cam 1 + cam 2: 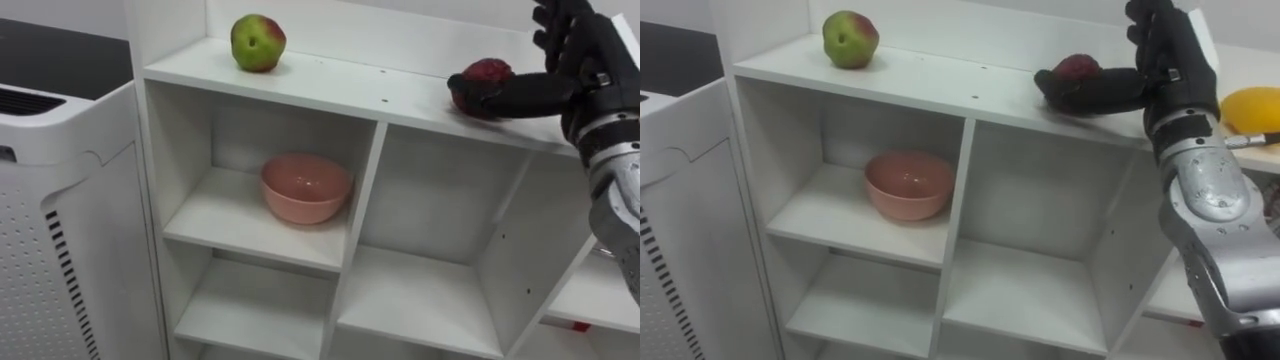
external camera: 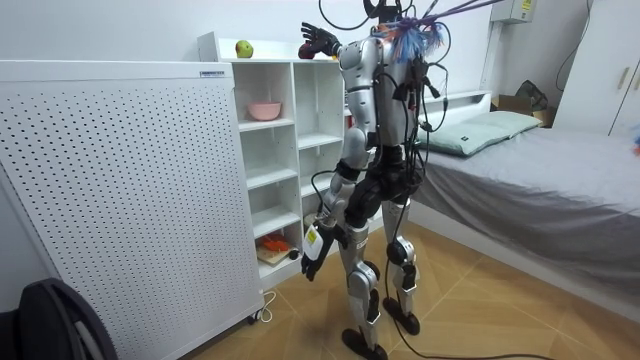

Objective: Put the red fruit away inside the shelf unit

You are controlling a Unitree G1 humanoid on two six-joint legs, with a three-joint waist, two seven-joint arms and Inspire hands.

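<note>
Right hand [image 1: 1175, 62] at closet top [image 1: 940, 82], fingers straight up, thumb laid against the dark red fruit [image 1: 1077, 68], no grasp; apple [image 1: 850, 38] well apart leftward; left hand [image 2: 313, 246] hangs low.

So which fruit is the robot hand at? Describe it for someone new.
On top of the white open-shelf closet, a dark red round fruit sits against the right robot hand. Its neighbours differ: a green-and-red apple far left, a yellow fruit on its right.
</note>
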